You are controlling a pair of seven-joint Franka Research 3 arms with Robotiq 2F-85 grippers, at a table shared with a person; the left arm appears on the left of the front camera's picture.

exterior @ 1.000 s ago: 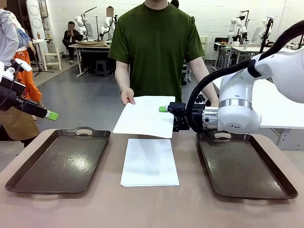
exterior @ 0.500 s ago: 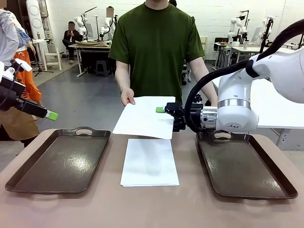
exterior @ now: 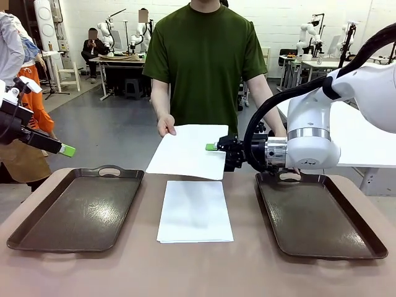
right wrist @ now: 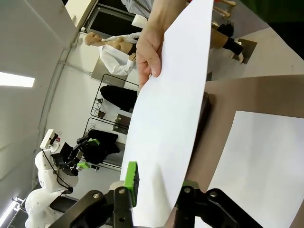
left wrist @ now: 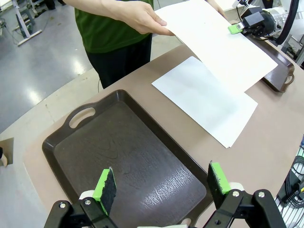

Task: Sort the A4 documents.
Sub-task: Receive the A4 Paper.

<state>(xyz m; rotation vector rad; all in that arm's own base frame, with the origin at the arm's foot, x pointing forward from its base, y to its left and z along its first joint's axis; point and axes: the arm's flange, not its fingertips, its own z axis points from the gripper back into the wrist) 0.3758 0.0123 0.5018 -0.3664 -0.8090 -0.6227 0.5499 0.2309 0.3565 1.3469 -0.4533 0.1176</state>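
Lying nearest on the table point(exterior: 198, 272), in its middle, is a flat stack of A4 documents point(exterior: 195, 210), blank and white, its long side running near to far and touching neither tray. Just left of it sits the left tray point(exterior: 74, 213), dark brown, with a handle cut-out at its far end; just right of it sits the right tray point(exterior: 318, 219), of the same kind. The left gripper point(left wrist: 162, 180) is raised out at the far left, beyond the left tray's outer edge and well apart from the papers. In the left wrist view it looks down on that tray, its green-padded fingers point(left wrist: 105, 187) spread wide apart. Farther off, above the table's far edge and beyond the stack, a single A4 sheet point(exterior: 189, 151) hangs in the air, sloping down toward the near side. The person's hand point(exterior: 165, 125) holds its far left corner. The right gripper point(exterior: 213, 146) reaches in from the right to the sheet's right edge. In the right wrist view the paper passes between its two fingers, which stand close on either side of it; whether they press the paper I cannot tell. The person point(exterior: 207, 62), in a green shirt, stands at the far side behind the sheet.
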